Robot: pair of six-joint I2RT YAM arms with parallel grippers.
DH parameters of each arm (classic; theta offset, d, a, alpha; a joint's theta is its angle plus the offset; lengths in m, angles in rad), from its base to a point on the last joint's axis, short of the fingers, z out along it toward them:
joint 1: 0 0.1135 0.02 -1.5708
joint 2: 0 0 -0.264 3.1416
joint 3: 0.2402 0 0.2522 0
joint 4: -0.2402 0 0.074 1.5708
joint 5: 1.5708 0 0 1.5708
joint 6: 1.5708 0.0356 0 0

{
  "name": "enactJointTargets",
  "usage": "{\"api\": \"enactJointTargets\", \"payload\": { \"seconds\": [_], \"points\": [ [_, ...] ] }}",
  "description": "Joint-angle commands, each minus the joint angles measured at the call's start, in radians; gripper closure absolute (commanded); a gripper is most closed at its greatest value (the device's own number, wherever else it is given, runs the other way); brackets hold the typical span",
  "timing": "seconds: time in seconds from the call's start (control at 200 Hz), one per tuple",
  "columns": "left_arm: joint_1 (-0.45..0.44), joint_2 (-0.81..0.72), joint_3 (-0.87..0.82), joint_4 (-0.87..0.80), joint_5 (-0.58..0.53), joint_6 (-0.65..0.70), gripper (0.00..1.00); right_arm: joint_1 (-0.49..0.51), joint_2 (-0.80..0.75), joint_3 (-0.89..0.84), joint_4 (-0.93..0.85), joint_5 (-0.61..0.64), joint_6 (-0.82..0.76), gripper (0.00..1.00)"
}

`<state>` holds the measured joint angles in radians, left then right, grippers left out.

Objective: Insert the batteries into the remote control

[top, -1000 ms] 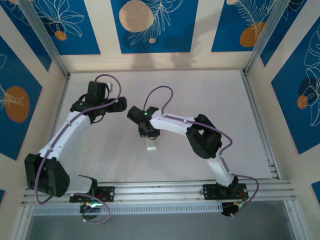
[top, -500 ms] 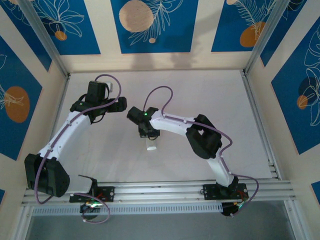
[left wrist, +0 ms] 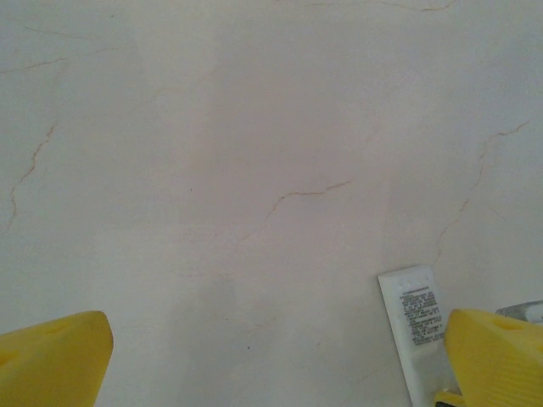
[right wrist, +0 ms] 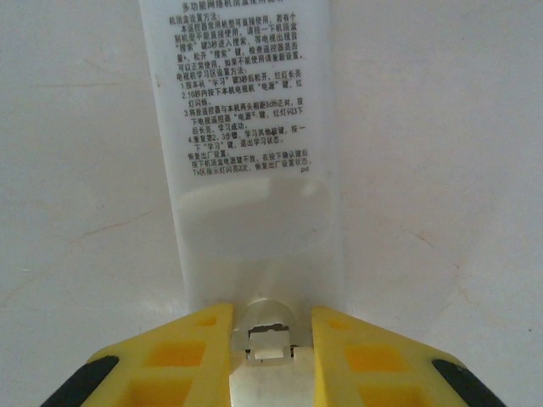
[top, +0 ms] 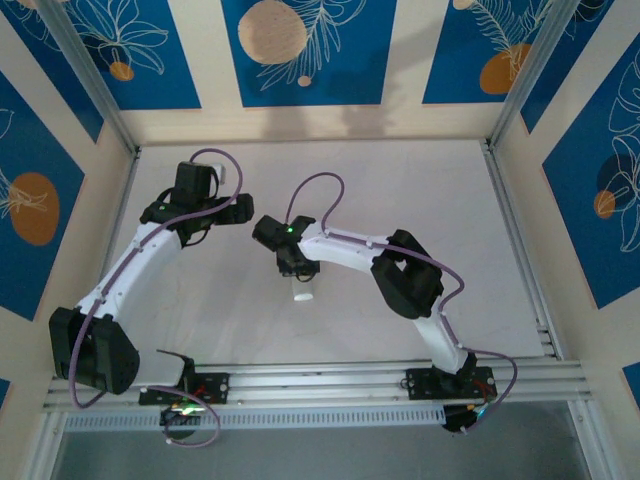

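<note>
**A:** Looking at the remote control (right wrist: 246, 127) now. Lying flat on the table (right wrist: 441, 170), printed back up, buttons turned down.

**B:** And at its near end?

**A:** Seeing the right gripper (right wrist: 271, 320) set narrow there, with yellow fingers (right wrist: 195, 339) close on either side of a small round pale-topped thing. Probably the battery (right wrist: 266, 312) cover's latch, sitting right at the remote's end. Gripping it or merely flanking it? Cannot tell.

**B:** Seated, then?

**A:** Hard to tell from here. Cannot call it snapped home.

**B:** Anything from above?

**A:** Same story. Shows up as a white stub just beneath the right gripper, near the middle of the table.

**B:** Over to the other side?

**A:** Finding the left gripper (left wrist: 273, 339) spread wide and holding nothing, over bare table. Just beside its right finger, spotting a white printed strip (left wrist: 413, 326). That is the remote control itself.

**B:** So how far along?

**A:** Judging it as roughly the middle. Seems to be the gripper at the cover's latch, no battery in sight. No telling whether any is already loaded. Leaves seating whatever remains, then likely closing the back. Nothing to call finished yet.
</note>
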<state>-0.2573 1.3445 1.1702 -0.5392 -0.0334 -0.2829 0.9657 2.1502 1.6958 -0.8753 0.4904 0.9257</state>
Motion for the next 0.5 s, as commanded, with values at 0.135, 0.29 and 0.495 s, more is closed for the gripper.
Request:
{"api": "enactJointTargets", "payload": {
  "seconds": [0.135, 0.29, 0.495],
  "points": [
    [0.009, 0.007, 0.012, -0.008, 0.015, -0.001, 0.0, 0.013, 0.001, 0.031, -0.091, 0.002, -0.003, 0.7],
    [0.009, 0.006, 0.013, -0.008, 0.017, 0.0, 0.0, 0.013, -0.003, 0.039, -0.09, 0.011, -0.01, 0.67],
    [0.009, 0.006, 0.012, -0.008, 0.017, 0.001, 0.0, 0.006, 0.001, 0.052, -0.084, 0.005, -0.024, 0.63]
  ]
}}
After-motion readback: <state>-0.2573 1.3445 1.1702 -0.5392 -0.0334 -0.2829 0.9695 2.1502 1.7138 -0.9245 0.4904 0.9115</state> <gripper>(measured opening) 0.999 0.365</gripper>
